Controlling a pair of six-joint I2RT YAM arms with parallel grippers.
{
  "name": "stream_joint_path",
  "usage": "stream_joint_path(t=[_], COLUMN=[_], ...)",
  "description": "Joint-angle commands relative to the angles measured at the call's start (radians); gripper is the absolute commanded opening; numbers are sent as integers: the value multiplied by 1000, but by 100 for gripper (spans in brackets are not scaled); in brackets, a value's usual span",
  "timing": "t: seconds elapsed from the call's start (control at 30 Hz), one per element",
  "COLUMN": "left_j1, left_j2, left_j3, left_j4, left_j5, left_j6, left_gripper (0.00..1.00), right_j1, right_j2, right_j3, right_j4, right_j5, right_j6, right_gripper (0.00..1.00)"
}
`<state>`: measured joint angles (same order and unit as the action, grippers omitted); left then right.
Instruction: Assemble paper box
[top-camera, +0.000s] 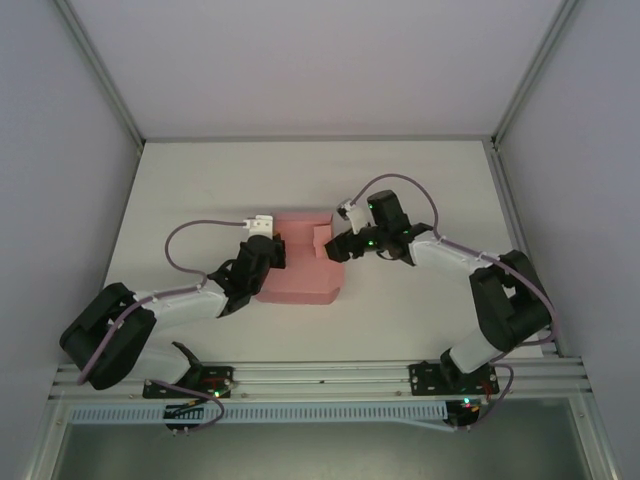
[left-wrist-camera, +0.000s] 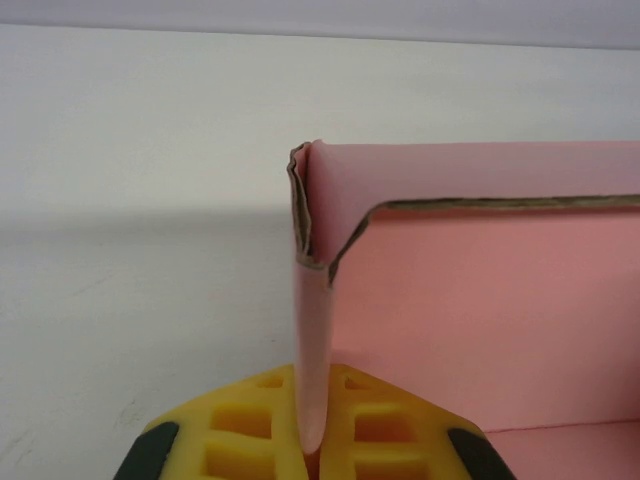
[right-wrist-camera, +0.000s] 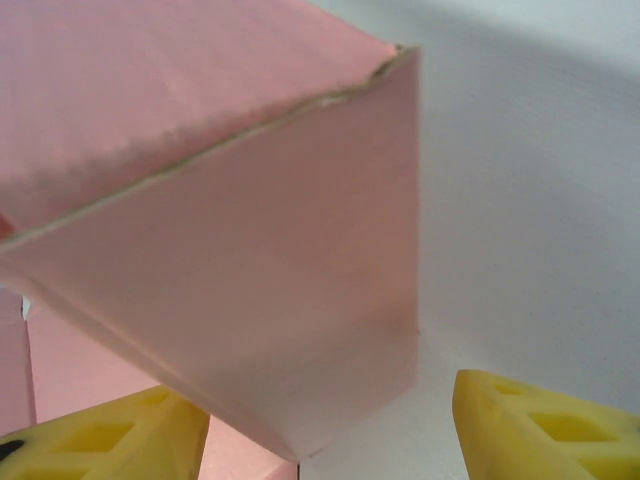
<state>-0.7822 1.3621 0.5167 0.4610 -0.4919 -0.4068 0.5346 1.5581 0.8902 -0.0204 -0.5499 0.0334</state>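
Note:
The pink paper box (top-camera: 300, 272) lies partly folded on the white table (top-camera: 200, 190) between my two arms. My left gripper (top-camera: 264, 250) is at its left side. In the left wrist view that gripper (left-wrist-camera: 315, 448) is shut on an upright wall of the paper box (left-wrist-camera: 480, 320), the thin card pinched between the yellow fingers (left-wrist-camera: 240, 430). My right gripper (top-camera: 337, 246) is at the box's right raised flap. In the right wrist view that gripper (right-wrist-camera: 320, 440) stands open, its yellow fingers (right-wrist-camera: 550, 420) well apart. A flap of the paper box (right-wrist-camera: 250, 250) hangs between them, nearer the left finger.
Metal frame posts (top-camera: 100, 70) and grey walls bound the table on the left, right and back. The arm bases sit on a rail (top-camera: 320, 378) at the near edge. Bare table lies behind and beside the box.

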Motion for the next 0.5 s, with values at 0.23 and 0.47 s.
stream_joint_path(t=[0.23, 0.47], left_j1=[-2, -8], left_j2=[25, 23], left_j3=[19, 25], left_j4=[14, 14], left_j5=[-7, 3], left_j6=[-11, -18], left_gripper=[0, 0], right_j1=[15, 59], right_j2=[-49, 20], right_j3=[13, 48], right_j4=[35, 131], right_j5=[71, 175], right_j6=[82, 165], right_gripper=[57, 41])
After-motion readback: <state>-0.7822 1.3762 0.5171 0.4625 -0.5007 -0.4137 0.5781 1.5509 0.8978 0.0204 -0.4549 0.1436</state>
